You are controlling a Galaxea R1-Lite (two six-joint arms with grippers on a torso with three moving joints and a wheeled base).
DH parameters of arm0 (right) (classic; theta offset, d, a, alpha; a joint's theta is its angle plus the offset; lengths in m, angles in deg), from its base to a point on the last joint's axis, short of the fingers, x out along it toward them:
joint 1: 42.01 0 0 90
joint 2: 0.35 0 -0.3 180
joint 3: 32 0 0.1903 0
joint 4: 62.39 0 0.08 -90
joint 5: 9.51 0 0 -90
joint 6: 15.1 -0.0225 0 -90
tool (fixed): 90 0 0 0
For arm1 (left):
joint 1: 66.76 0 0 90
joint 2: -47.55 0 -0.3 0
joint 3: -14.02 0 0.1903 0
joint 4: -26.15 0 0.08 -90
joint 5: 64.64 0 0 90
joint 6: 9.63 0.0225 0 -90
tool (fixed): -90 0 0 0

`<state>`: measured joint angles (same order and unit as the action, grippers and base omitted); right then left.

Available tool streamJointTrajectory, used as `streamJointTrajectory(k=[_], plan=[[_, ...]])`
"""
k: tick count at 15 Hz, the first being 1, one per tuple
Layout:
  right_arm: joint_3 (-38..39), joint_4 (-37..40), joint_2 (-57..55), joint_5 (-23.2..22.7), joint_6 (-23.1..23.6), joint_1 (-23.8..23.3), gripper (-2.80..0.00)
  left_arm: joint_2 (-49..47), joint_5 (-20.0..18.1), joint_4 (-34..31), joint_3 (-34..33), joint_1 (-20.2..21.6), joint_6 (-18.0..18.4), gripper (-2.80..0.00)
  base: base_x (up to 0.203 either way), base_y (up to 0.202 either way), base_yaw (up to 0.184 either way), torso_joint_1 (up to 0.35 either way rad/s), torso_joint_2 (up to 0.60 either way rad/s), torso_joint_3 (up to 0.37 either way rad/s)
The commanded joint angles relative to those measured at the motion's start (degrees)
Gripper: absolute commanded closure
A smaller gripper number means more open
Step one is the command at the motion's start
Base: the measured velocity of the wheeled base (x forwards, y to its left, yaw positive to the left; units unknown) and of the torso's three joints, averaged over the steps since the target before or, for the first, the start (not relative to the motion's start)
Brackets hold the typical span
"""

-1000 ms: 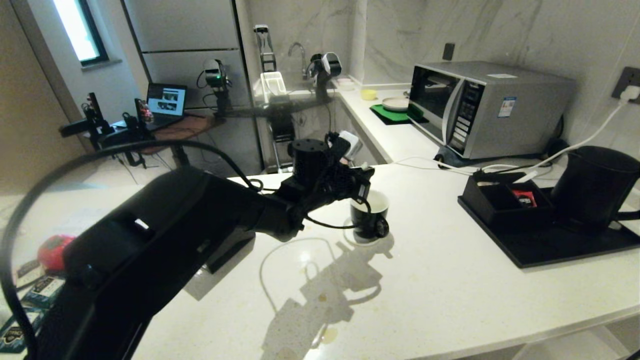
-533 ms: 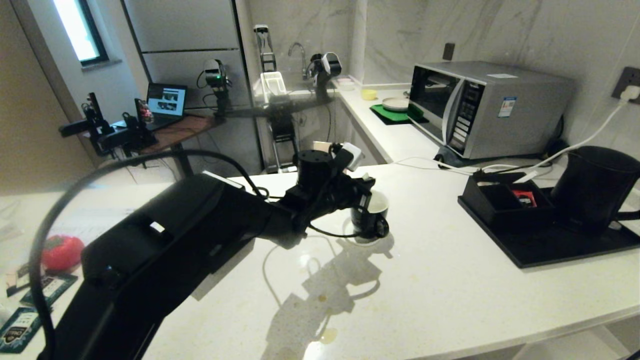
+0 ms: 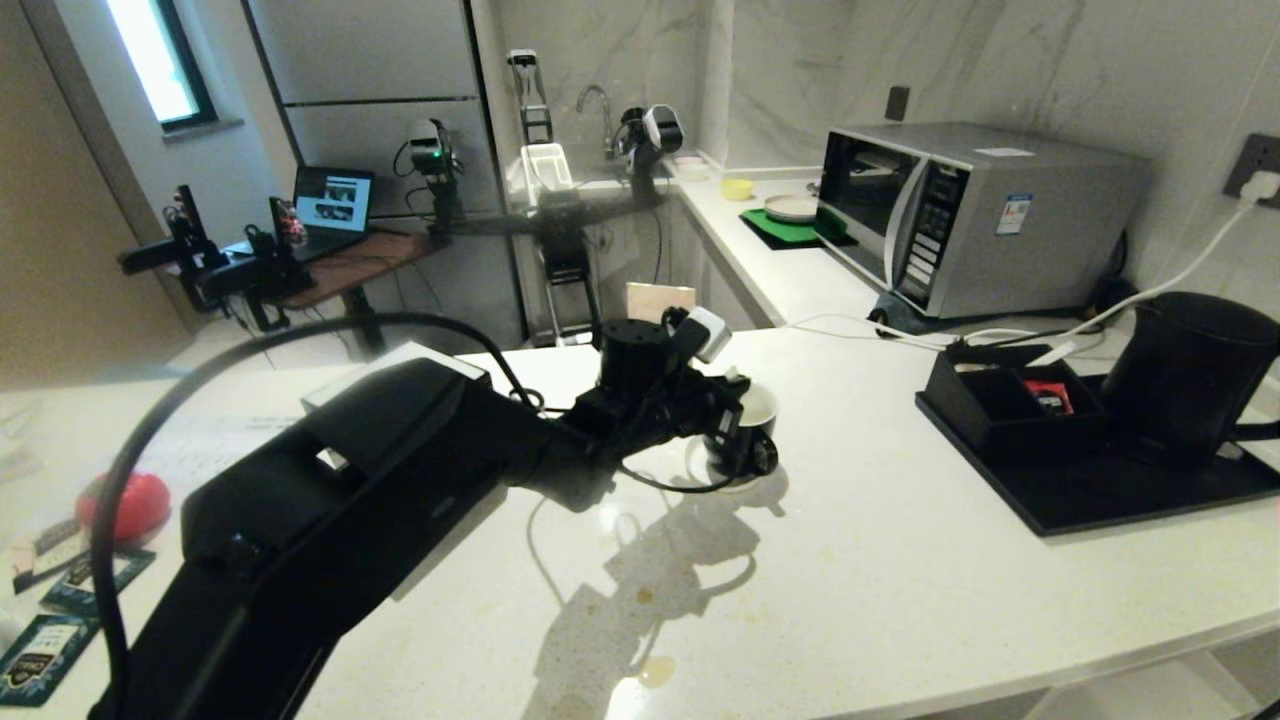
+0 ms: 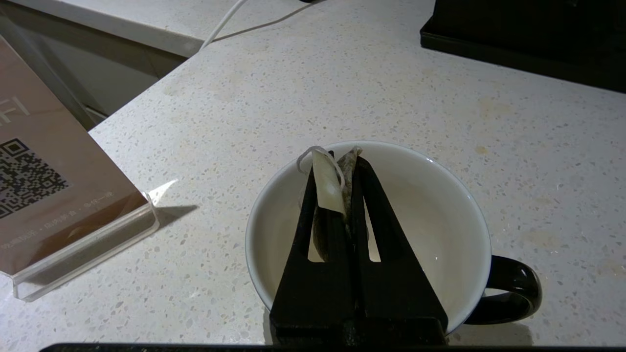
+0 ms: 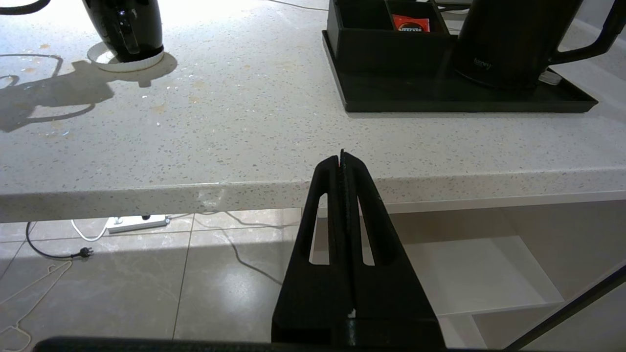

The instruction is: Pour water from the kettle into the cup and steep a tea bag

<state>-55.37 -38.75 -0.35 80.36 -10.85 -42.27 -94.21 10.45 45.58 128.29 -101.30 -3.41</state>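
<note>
Left end effector (image 4: 342, 161) pinches tea bag (image 4: 328, 188) over cup (image 4: 430, 205) on speckled white kitchen counter (image 4: 391, 88).

In the head view the left arm is covering the near side of the cup (image 3: 748, 432), and the tea bag is not showing there at all. The kettle (image 3: 1190, 375) is running off the picture's right edge, its handle cut short. The packets (image 3: 45, 620) at the countertop's left edge are lying too small to read. In the left wrist view the gripper's fingers (image 4: 381, 220) are hiding most of the tea bag (image 4: 328, 188).
</note>
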Motion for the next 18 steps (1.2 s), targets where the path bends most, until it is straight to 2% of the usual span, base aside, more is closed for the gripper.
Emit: streamJointTrajectory(k=[1,13,18], plan=[[0.00,0.00,0.00,0.05,0.06,0.00,0.00,0.26,-0.03,0.35,-0.03,0.08,0.02,0.00,0.000,0.000,0.000,0.000,0.00,0.000],[0.00,0.00,0.00,-0.04,0.06,0.00,0.00,6.73,0.86,0.34,-0.15,0.39,-0.28,0.00,0.000,0.000,0.000,0.000,0.00,0.000],[0.00,0.05,0.00,0.02,0.06,0.00,0.00,12.92,4.06,0.40,-3.53,0.88,-0.33,0.00,0.000,0.000,0.000,0.000,0.00,0.000]])
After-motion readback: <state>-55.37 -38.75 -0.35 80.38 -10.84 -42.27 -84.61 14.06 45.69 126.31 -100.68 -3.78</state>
